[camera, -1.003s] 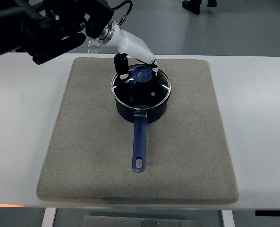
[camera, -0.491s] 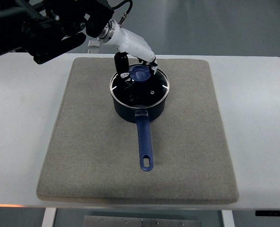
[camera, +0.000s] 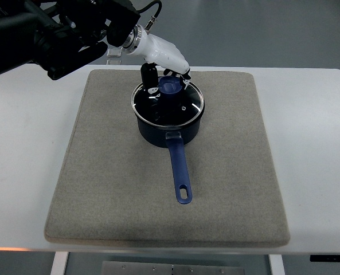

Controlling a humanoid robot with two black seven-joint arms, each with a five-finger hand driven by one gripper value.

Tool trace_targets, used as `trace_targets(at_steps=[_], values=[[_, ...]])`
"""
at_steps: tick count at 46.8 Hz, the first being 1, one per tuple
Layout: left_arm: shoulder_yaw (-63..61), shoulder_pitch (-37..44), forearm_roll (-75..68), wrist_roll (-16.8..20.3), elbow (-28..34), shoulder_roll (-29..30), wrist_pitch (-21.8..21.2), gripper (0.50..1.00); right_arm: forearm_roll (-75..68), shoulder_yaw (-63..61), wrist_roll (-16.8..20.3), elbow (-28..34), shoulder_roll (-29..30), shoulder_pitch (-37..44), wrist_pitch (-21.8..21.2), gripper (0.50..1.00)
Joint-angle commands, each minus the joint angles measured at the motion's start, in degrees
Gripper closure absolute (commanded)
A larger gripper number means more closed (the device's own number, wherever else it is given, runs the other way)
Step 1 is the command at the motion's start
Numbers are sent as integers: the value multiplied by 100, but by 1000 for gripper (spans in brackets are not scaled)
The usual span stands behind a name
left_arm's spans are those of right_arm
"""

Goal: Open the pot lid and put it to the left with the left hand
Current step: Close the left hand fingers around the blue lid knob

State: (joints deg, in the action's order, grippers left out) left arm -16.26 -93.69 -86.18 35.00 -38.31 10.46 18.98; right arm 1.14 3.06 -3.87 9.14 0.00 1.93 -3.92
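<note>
The left hand wraps its fingers around the blue knob of the glass lid. The lid sits on the blue pot, near the mat's far edge. The pot's handle points toward the near edge.

Bright, even overhead light; soft shadows; sharp focus; white glare glints on the glass pot lid.

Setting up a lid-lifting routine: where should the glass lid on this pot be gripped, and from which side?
Grip the blue knob at the middle of the lid, coming from above and the far left: the lid lies flat, and the pot's handle blocks the near side.
</note>
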Motion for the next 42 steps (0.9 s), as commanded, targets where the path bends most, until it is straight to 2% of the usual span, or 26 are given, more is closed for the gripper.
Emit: trace_targets(at_steps=[1, 32, 42], values=[[0, -9, -4, 0, -2, -9, 0, 1000, 0, 2, 0, 0, 0, 0, -4, 585], [43, -44, 57, 0, 121, -88, -43, 1000, 0, 2, 0, 0, 0, 0, 5, 583], [43, -53, 75, 0, 473, -71, -123, 1000, 0, 2, 0, 0, 0, 0, -4, 585]])
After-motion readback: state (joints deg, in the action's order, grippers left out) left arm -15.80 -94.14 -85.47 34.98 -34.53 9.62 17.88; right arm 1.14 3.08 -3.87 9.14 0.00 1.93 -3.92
